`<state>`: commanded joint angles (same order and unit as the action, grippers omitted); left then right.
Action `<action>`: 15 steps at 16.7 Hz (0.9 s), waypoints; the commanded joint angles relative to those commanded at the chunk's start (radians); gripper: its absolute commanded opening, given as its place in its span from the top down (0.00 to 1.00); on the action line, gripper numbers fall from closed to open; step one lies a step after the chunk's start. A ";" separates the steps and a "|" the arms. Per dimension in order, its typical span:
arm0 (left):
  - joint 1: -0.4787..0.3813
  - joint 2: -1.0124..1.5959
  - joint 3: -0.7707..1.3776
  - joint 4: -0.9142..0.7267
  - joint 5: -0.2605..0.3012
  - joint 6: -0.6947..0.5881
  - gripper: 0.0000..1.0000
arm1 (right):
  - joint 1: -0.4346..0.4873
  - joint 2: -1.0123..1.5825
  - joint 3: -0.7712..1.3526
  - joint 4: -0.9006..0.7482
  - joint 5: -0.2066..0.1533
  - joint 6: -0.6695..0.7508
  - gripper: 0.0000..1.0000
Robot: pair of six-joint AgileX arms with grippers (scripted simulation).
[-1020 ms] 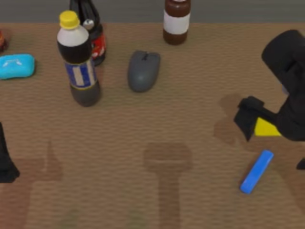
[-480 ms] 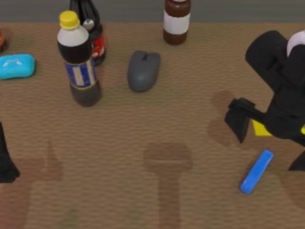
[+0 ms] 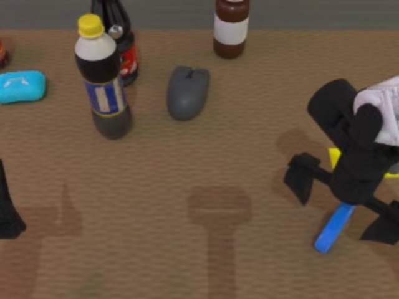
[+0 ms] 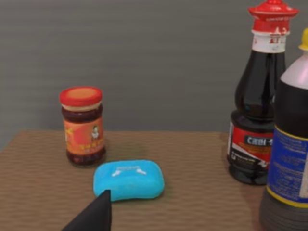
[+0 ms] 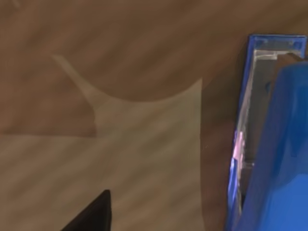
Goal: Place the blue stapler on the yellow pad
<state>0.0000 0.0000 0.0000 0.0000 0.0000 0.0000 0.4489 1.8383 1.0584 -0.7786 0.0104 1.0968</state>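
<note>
R gripper sits over the blue stapler at lower right of the top view, fingers spread wide, one either side of the bar's upper end. I read that as lining up across the narrow width, since the stapler lies diagonal & a grab along its length wouldn't fit. Nothing gripped yet. R wrist view has the stapler close, at the frame's right edge, flat on the table.

Yellow pad is mostly hidden under my R arm, only a sliver showing just above the stapler, so the carry looks short.

L gripper is parked at the left edge; can't tell its finger state.

Containers, all capped, none tipped: cola bottle w/ yellow cap, soy bottle behind it, brown jar at top centre, chilli jar in L wrist view. Contents beyond dark fill I can't make out.
</note>
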 joint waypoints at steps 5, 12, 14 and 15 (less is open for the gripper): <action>0.000 0.000 0.000 0.000 0.000 0.000 0.00 | 0.001 0.067 -0.073 0.135 0.000 0.002 0.00; 0.000 0.000 0.000 0.000 0.000 0.000 0.00 | 0.001 0.067 -0.073 0.135 0.000 0.002 0.30; 0.000 0.000 0.000 0.000 0.000 0.000 0.00 | 0.001 0.067 -0.073 0.135 0.000 0.002 0.45; 0.000 0.000 0.000 0.000 0.000 0.000 0.00 | 0.001 0.067 -0.073 0.135 0.000 0.002 0.53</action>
<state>0.0000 0.0000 0.0000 0.0000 0.0000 0.0000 0.4502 1.9051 0.9851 -0.6432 0.0107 1.0993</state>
